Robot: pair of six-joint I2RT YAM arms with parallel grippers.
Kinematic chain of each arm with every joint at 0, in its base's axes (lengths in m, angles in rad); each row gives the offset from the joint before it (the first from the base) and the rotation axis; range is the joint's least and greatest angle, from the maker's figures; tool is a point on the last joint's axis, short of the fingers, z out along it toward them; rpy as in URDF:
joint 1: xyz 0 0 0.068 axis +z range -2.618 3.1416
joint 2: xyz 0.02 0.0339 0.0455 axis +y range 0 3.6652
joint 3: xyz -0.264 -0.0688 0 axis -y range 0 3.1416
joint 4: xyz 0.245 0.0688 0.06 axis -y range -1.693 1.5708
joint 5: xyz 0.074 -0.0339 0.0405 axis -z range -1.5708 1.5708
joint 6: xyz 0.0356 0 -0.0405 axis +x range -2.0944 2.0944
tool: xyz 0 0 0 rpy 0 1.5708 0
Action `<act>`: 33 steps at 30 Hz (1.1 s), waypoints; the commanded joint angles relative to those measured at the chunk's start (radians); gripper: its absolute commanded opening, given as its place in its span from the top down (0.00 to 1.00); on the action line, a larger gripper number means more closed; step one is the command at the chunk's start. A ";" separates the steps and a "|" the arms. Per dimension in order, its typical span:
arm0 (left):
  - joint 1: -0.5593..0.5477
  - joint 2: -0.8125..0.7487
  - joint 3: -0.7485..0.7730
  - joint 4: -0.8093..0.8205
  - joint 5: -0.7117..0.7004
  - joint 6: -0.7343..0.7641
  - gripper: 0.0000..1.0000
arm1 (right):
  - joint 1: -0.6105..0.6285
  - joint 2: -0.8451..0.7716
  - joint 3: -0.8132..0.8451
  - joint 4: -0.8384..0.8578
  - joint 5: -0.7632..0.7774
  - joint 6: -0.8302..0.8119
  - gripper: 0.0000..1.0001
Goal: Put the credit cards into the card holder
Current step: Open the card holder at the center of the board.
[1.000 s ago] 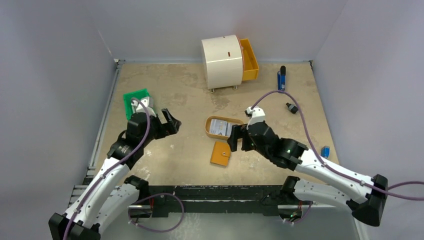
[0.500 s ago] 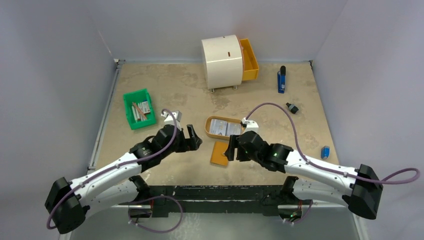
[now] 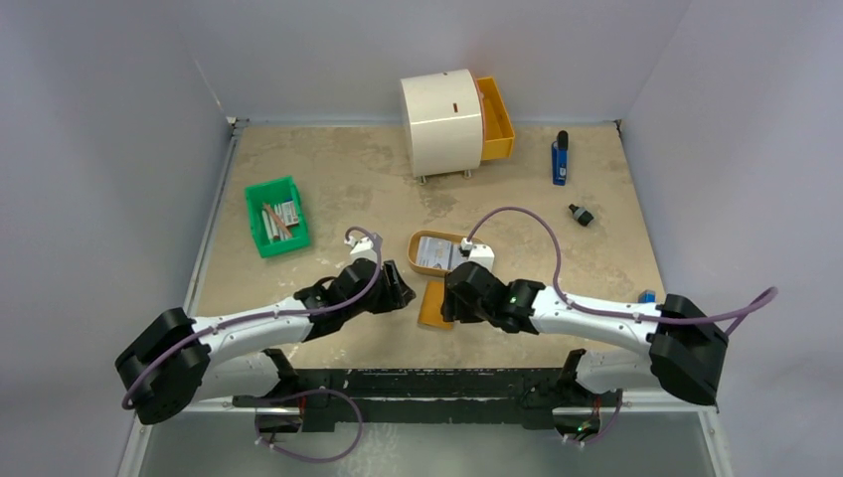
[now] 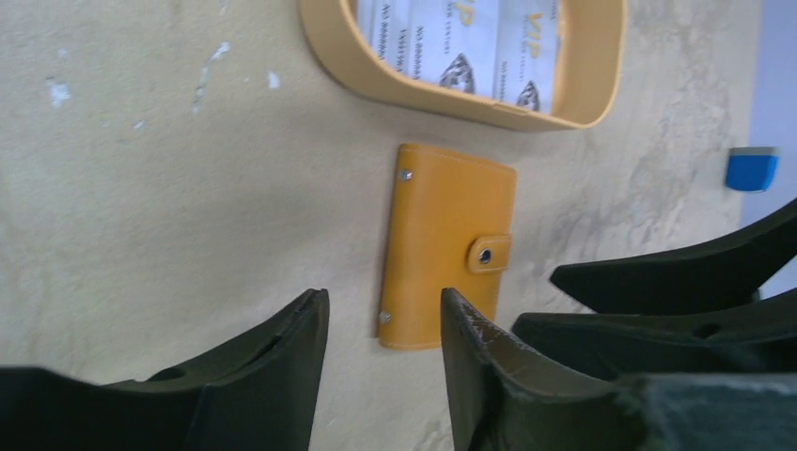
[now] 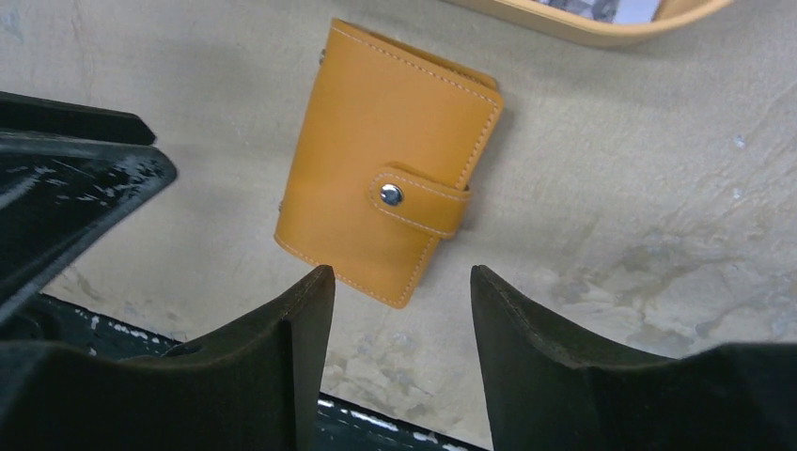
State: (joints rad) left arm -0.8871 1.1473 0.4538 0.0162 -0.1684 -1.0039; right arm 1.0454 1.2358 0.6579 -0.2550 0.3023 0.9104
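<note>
The card holder (image 3: 433,307) is a shut orange-tan wallet lying flat on the table, its flap snapped; it also shows in the left wrist view (image 4: 442,235) and the right wrist view (image 5: 376,141). The credit cards (image 3: 437,251) lie in the oval tan tray (image 3: 415,260) just behind it, pale with bluish print (image 4: 451,33). My left gripper (image 3: 400,292) is open and empty, low just left of the wallet (image 4: 383,301). My right gripper (image 3: 447,304) is open and empty, right above the wallet's near right edge (image 5: 402,274).
A green bin (image 3: 276,216) with sticks stands at the left. A white cabinet (image 3: 442,122) with an open orange drawer (image 3: 495,117) is at the back. A blue tool (image 3: 560,159), a small black piece (image 3: 581,214) and a blue block (image 3: 647,296) lie on the right.
Both arms have swung inward and down to the wallet. The left gripper has come from beside the green bin to the wallet's left side. The wallet and cards have not moved.
</note>
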 commanded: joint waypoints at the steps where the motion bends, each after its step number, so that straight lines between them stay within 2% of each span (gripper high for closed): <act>1: -0.007 0.049 0.005 0.199 0.052 -0.052 0.56 | 0.005 0.054 0.080 -0.030 0.053 0.003 0.43; 9: -0.007 0.187 -0.014 0.391 0.123 -0.107 0.73 | 0.005 0.141 0.143 -0.047 0.063 -0.012 0.50; 16: -0.007 0.266 -0.018 0.481 0.158 -0.131 0.89 | 0.005 0.193 0.145 -0.034 0.037 0.003 0.54; 25: -0.009 0.330 -0.036 0.555 0.164 -0.155 1.00 | 0.005 0.253 0.166 -0.039 0.026 0.000 0.52; 30: -0.010 0.359 -0.054 0.583 0.164 -0.165 1.00 | 0.006 0.264 0.188 -0.053 0.081 -0.014 0.50; 33: -0.010 0.375 -0.062 0.594 0.164 -0.166 1.00 | 0.012 0.247 0.203 -0.072 0.092 -0.016 0.45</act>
State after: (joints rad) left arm -0.8917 1.5055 0.4068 0.5335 -0.0101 -1.1526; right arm 1.0477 1.5009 0.8078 -0.2958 0.3325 0.8982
